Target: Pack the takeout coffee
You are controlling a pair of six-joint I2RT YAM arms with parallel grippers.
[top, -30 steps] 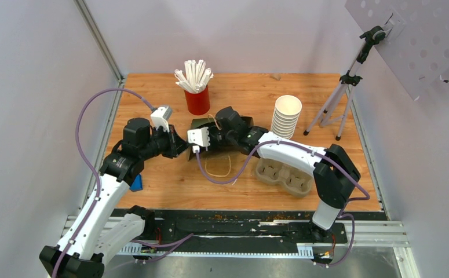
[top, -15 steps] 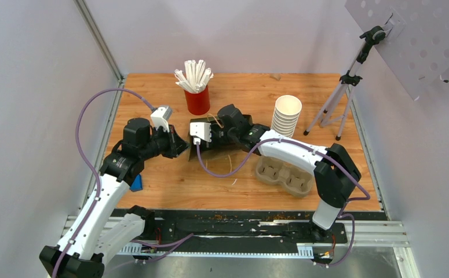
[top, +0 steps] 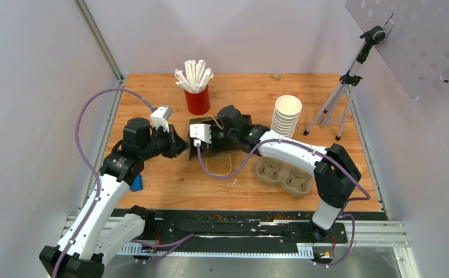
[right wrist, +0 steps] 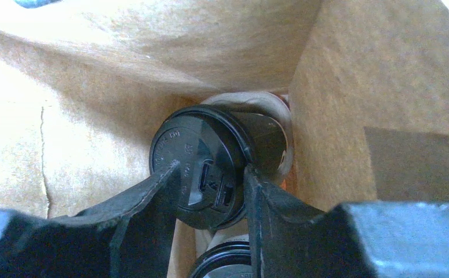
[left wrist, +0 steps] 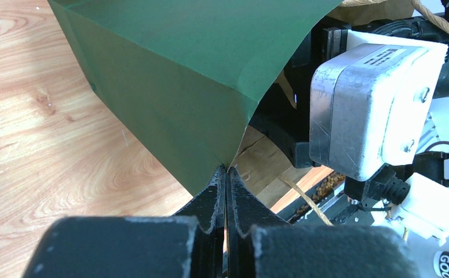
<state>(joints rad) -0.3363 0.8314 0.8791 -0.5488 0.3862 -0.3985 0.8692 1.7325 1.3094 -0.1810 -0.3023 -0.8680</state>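
A dark green paper bag (top: 246, 122) stands mid-table, its brown inside showing in the right wrist view (right wrist: 94, 116). My left gripper (left wrist: 226, 168) is shut on the bag's rim corner (left wrist: 199, 69) and holds it from the left (top: 182, 145). My right gripper (right wrist: 211, 168) is down inside the bag, fingers parted just above the takeout coffee (right wrist: 196, 145), whose black sip lid faces up. The fingers overlap the lid's edges and show no clear clamp. A second black lid (right wrist: 225, 263) shows below it. In the top view the coffee and right fingers are hidden.
A red cup of white straws (top: 197, 99) stands behind the bag. A stack of lidless white cups (top: 285, 116) is to the right. A cardboard cup carrier (top: 283, 174) lies front right. A tripod (top: 340, 95) stands far right. A blue object (top: 136, 183) lies by the left arm.
My right wrist has shifted slightly away from the table's near edge at the bag's mouth, then stopped. The left arm and the bag stay put.
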